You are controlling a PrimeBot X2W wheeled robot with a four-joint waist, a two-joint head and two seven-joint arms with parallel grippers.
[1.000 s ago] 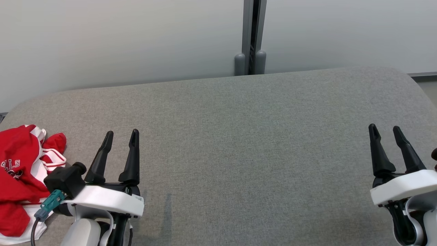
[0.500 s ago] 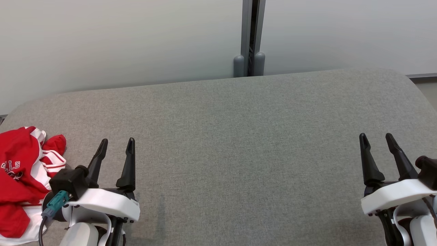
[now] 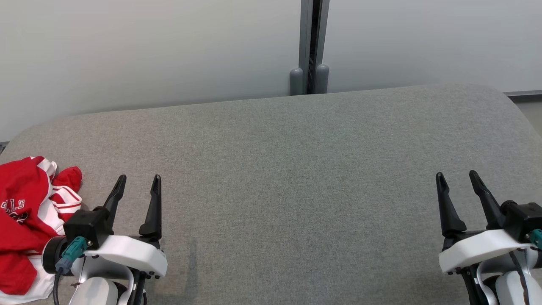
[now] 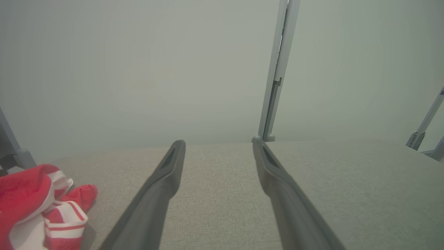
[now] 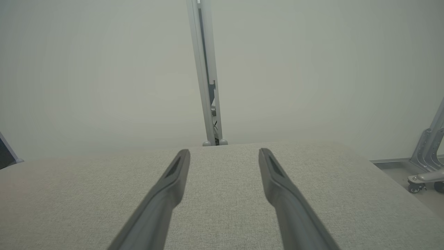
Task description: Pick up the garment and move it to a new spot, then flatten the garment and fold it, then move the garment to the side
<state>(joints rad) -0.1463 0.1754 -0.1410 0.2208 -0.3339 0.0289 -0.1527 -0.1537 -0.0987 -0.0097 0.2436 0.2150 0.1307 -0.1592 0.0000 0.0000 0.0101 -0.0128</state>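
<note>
The left hand (image 4: 218, 146) hangs over the grey fabric counter (image 4: 347, 194). Its two dark fingers (image 4: 163, 187) are spread wide, with bare fabric showing between them. To the left of the hand, apart from the fingers, a crumpled red garment (image 4: 31, 205) with white striped trim lies on the counter. Beyond the hand's fingertips, a grey post (image 4: 277, 69) splits the pale wall (image 4: 138, 69).

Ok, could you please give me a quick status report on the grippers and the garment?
Left gripper open, empty, beside the garment. Right gripper open, empty, over the grey table, right end. Garment crumpled at table's left edge, untouched. Nothing in between.
</note>
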